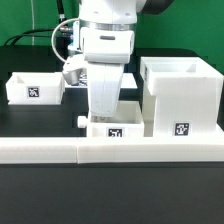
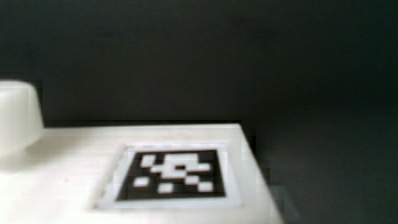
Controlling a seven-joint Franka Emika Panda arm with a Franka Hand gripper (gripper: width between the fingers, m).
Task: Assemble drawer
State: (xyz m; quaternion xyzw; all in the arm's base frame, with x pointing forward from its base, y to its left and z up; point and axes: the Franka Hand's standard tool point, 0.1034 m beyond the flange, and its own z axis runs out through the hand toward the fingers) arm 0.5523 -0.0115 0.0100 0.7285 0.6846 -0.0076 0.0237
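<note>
White plastic on a black table [image 1: 40, 125], and the gripper [image 1: 108, 112] was right down on the small tray [image 1: 128, 127]. Its fingertips were lost behind the tray's wall, so I could not tell how wide they stood or whether they had anything pinched. The wrist view looked onto a flat white face of that tray, matte and a little blurred, with its square black-and-white tag [image 2: 175, 172] directly beneath. A pale rounded shape [image 2: 15, 115] sat at the picture's edge, perhaps a finger or a knob; I could not say which.

The tray was a shallow open box with thick walls and a small round knob [image 1: 79, 122] poking out of one side. It lay close behind the long low bar [image 1: 150, 150], and my guess was that the bar served as a stop to square the parts against. The approach from straight above looked meant for taking the tray by a wall.

Just beside the gripper, on the exterior view's right, stood the housing [image 1: 180, 95], tall and boxy with smooth faces, its top open and its own tag low on the front. Well off on the gripper's other side lay the second tray [image 1: 35, 88], the same open box with a tag on its front. Neither tray was in the housing; both looked light and rigid, and slippery to the pinch.
</note>
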